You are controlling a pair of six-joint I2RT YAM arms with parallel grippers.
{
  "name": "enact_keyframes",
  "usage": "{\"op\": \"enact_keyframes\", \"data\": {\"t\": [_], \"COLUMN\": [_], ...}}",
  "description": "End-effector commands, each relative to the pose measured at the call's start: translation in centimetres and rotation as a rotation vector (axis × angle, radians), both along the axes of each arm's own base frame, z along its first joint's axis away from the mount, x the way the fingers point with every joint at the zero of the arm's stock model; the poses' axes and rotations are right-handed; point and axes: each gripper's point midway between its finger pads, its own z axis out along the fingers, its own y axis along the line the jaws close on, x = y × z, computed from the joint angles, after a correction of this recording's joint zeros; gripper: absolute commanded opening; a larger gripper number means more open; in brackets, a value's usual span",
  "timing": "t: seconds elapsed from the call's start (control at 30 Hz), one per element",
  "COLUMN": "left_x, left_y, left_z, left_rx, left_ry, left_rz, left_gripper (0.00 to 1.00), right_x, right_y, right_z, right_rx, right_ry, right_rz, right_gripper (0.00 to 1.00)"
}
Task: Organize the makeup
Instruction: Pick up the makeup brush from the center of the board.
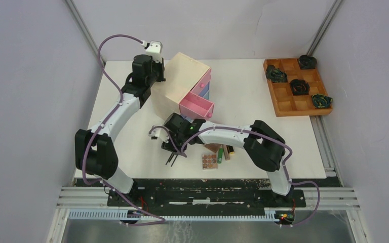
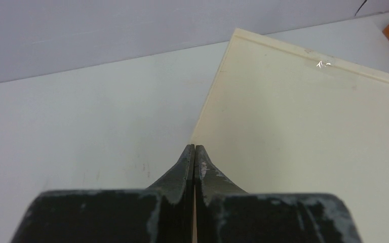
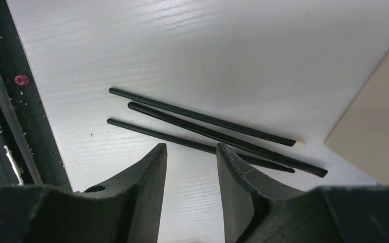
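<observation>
Three thin black sticks [image 3: 202,120] lie side by side on the white worktop [image 3: 233,45], close to its near edge and slightly fanned out, their ends not lined up. In the top view they show as a small dark bundle [image 1: 172,161] just under the right arm's wrist.

The right tool [image 3: 191,148] hangs directly over them with its jaws apart. The nearest stick runs across the gap behind the fingertips [image 3: 154,162], and nothing is clamped between them.

Just to the right of the sticks are more cosmetics: a brown palette [image 1: 209,161] lying flat, a green tube [image 1: 220,155] beside it and a gold tube [image 1: 227,151] next to that, partly hidden by the right arm.

Farther back stands the pale wooden chest [image 1: 185,76], set at an angle, its pink drawer [image 1: 197,106] pulled out toward the right arm.

The left tool [image 2: 194,149] is closed, its fingers pressed flat together with nothing between them, its tip at the edge of the chest [image 2: 304,142].

At the far right corner of the worktop, well apart from the rest, an orange-brown grid tray [image 1: 283,101] holds dark coiled objects [image 1: 300,86].
</observation>
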Motion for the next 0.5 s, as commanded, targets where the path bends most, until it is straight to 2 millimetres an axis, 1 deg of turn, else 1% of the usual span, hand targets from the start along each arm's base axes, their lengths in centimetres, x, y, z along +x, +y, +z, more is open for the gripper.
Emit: {"op": "enact_keyframes", "data": {"t": [0.0, 0.47], "left_x": [-5.4, -5.5], "left_y": [3.0, 3.3], "left_z": [-13.9, -14.2], "left_rx": [0.116, 0.122], "left_ry": [0.473, 0.485], "left_rz": [0.056, 0.064], "left_gripper": [0.03, 0.03], "right_x": [0.5, 1.5], "right_y": [1.7, 2.6], "right_z": [0.5, -2.0], "right_rx": [0.035, 0.017], "right_ry": [-0.002, 0.027], "right_rz": [0.042, 0.041], "right_gripper": [0.47, 0.47]}}
